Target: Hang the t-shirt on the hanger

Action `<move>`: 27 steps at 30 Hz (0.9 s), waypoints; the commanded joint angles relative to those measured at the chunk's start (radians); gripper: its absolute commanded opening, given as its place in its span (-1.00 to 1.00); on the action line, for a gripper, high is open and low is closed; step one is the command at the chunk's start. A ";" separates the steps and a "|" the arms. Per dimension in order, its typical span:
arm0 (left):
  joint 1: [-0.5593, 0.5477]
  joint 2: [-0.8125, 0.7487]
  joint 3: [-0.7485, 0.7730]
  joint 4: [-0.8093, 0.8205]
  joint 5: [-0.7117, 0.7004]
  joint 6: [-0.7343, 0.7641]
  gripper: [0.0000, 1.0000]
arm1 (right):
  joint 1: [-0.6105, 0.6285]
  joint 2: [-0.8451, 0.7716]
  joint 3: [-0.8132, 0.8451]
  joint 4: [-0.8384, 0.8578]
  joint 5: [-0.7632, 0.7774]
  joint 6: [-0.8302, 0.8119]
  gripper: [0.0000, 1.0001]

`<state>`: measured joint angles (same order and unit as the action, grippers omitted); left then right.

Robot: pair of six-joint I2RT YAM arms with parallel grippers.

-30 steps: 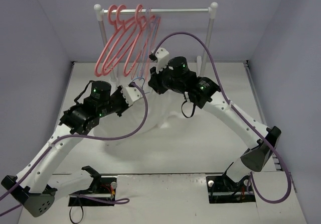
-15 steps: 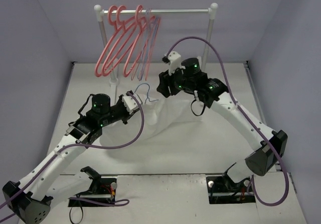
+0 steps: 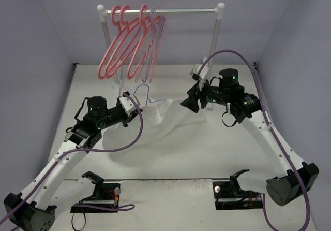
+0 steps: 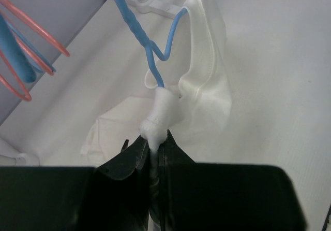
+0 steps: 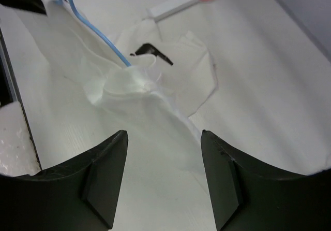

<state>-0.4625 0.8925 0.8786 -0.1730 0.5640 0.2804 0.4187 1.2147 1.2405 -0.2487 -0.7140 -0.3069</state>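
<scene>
Here the left gripper is clamped tight on the lower part of the hanger, at a spot where white cloth of the t-shirt is wrapped round the blue wire, so cloth and wire are pinched together between the jaws. The hanger is off the clothes rail. It sits low in front of the rail, roughly beneath the rail's middle, with its hook end bare of cloth and rising clear of the fabric. The t-shirt spreads from the hanger over the white table in front of the rail, bunched and creased close to the wire and flatter farther from the rail. The right gripper stands with its jaws wide apart and nothing between them, hovering over the crumpled cloth in front of the rail's right post, near the hanger. Several pink hangers hang at the rail's left end, slanting down to the left. The left gripper lies in front of and below them.
</scene>
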 commanded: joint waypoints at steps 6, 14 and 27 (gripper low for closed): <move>0.008 -0.007 0.138 -0.001 0.132 0.054 -1.00 | 0.011 0.103 0.021 0.040 -0.076 -0.138 0.15; 0.008 0.019 0.174 -0.039 0.163 0.073 -1.00 | 0.078 0.153 0.047 0.040 -0.101 -0.152 -0.09; 0.079 0.044 0.268 -0.164 0.055 0.155 -0.41 | 0.042 0.026 0.042 0.042 -0.064 -0.149 -1.00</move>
<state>-0.4278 0.9510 1.0541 -0.3215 0.6248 0.3845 0.4901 1.3355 1.2404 -0.2770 -0.8186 -0.4730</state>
